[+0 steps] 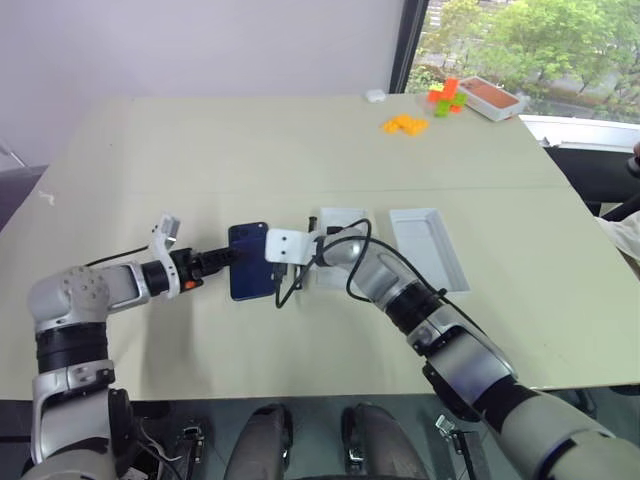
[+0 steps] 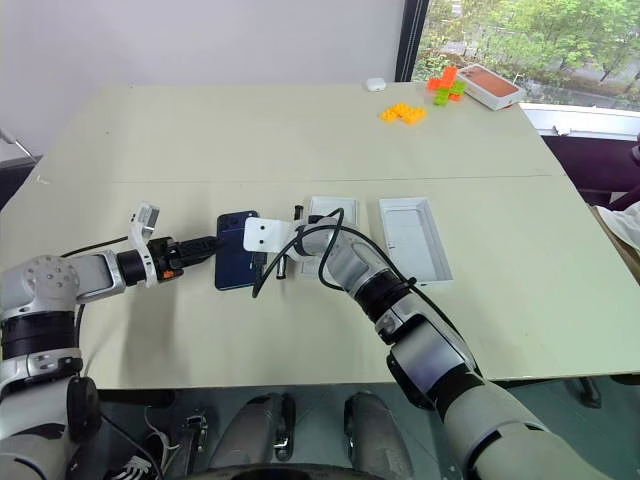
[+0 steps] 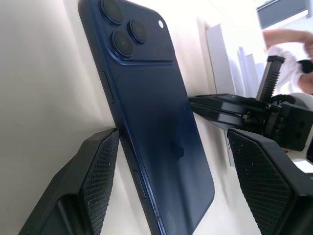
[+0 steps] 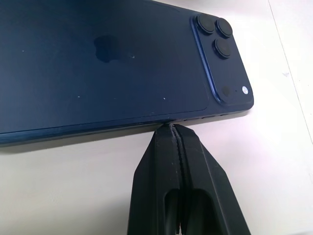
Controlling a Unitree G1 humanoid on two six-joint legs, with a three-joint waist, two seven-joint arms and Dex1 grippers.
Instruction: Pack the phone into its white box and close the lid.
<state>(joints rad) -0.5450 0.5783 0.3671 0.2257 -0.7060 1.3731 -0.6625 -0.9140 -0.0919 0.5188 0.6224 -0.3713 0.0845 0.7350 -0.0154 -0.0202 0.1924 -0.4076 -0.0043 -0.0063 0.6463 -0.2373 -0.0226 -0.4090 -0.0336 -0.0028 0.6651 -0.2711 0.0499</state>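
on table (image 1: 300, 160), phone (image 1: 248, 262) between spread left claw (image 3: 171, 186); pinched-together right claw (image 4: 172, 131) touches its edge.

one phone (image 1: 248, 261) lies on the table (image 1: 200, 160); beside it two white trays: a lid (image 1: 428, 245) and another (image 1: 340, 222). far beyond the phone, one tan-floored box (image 1: 491, 97).
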